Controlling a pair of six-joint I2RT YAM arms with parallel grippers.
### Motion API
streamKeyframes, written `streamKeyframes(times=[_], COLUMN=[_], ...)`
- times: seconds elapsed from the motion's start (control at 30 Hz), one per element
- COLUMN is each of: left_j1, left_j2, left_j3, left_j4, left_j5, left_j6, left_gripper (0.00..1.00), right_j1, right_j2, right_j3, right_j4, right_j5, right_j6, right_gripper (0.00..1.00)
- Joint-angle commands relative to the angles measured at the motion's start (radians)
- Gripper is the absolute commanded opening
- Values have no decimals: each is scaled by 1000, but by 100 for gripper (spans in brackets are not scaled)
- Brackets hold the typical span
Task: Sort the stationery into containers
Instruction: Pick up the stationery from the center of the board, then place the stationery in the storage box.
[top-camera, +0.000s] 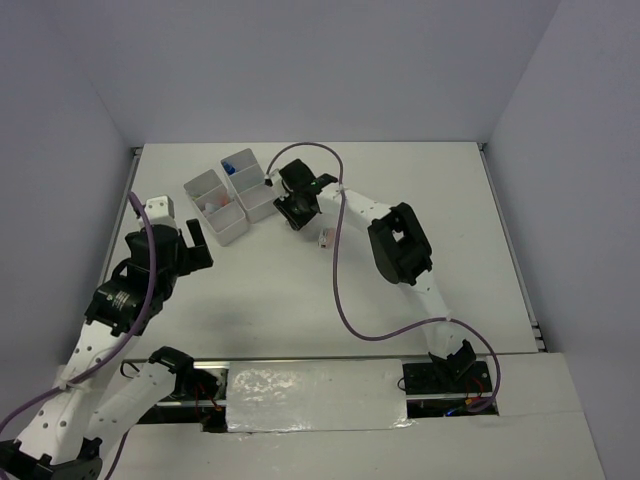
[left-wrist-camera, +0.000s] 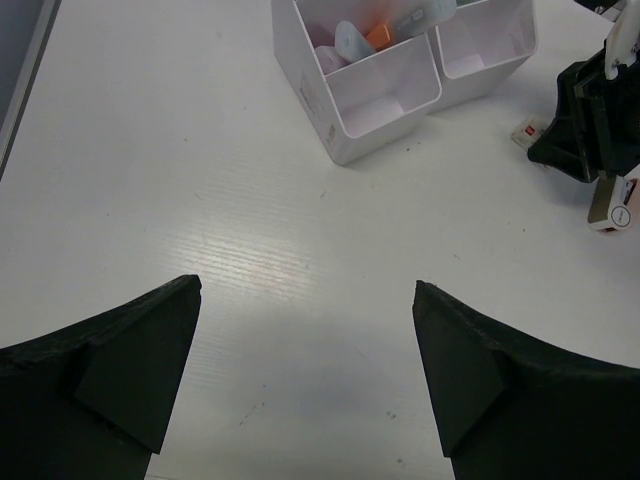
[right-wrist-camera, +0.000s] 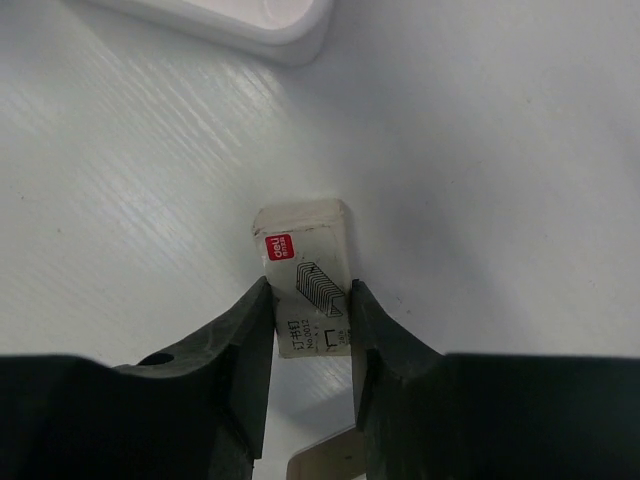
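White tabletop (top-camera: 400, 180) fills our view, walled in pale lilac; at its left our left gripper (left-wrist-camera: 306, 286) hangs above it with jaws spread wide. Further back, left of centre, stand the white bins (left-wrist-camera: 390, 125), some holding coloured pieces. Just to their right, our right gripper (right-wrist-camera: 310, 292) pinches a small staple box (right-wrist-camera: 300, 225) lying flat on the tabletop, with another small item (top-camera: 325, 238) nearby.

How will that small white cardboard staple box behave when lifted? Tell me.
Flat-sided, so the small white cardboard staple box should not roll. Probably stiff, dense if full. The right gripper pinches only its near end, so it might pivot.
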Motion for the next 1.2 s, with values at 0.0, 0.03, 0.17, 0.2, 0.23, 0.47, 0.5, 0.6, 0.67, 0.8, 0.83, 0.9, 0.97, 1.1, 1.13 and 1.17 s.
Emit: streamKeyframes(times=[0.0, 0.03, 0.17, 0.2, 0.23, 0.47, 0.5, 0.6, 0.67, 0.8, 0.83, 0.9, 0.97, 1.1, 1.13, 1.17], left_j1=[5, 5, 5, 5, 5, 5, 5, 5, 5, 4, 5, 5, 5, 5, 5, 5], left_j2=[2, 3, 5, 5, 5, -1, -6, -17, -20, -18, -20, -20, -26, -41, -44, -46], left_j3=[-9, -9, -9, -9, -11, -8, -9, -9, -8, -8, -6, -3, -3, -5, -3, -5], left_j4=[49, 48, 51, 51, 51, 45, 43, 42, 42, 39, 37, 29, 28, 29, 29, 31], left_j5=[17, 17, 25, 26, 28, 12, 9, 0, 0, -8, -12, -24, -29, -35, -35, -37], left_j6=[29, 30, 33, 33, 33, 27, 24, 23, 23, 19, 16, 13, 12, 12, 12, 10], left_gripper=[99, 99, 99, 99, 99, 99, 99, 99, 99, 99, 99, 99, 99, 99, 99, 99], right_j1=[4, 6, 14, 17, 18, 24, 26, 40, 46, 46, 46, 51, 67, 95, 98, 107], right_j2=[-4, -22, -108, -152, -174, -354, -372, -362, -345, -319, -315, -294, -268, -248, -245, -242], right_j3=[25, 16, -59, -88, -101, -228, -243, -247, -225, -237, -250, -239, -188, -171, -181, -190], right_j4=[-39, -37, 6, 27, 36, 189, 217, 265, 279, 332, 374, 385, 351, 342, 354, 365], right_j5=[-35, -38, -42, -38, -22, 45, 85, 177, 248, 326, 323, 330, 361, 409, 410, 416], right_j6=[-19, -11, 47, 90, 122, 614, 665, 889, 1061, 1387, 1449, 1579, 1659, 1753, 1794, 1811], right_gripper=[28, 17, 5, 5, 5, 6, 6, 2, 2, 4, 5, 5, 5, 5, 6, 5])
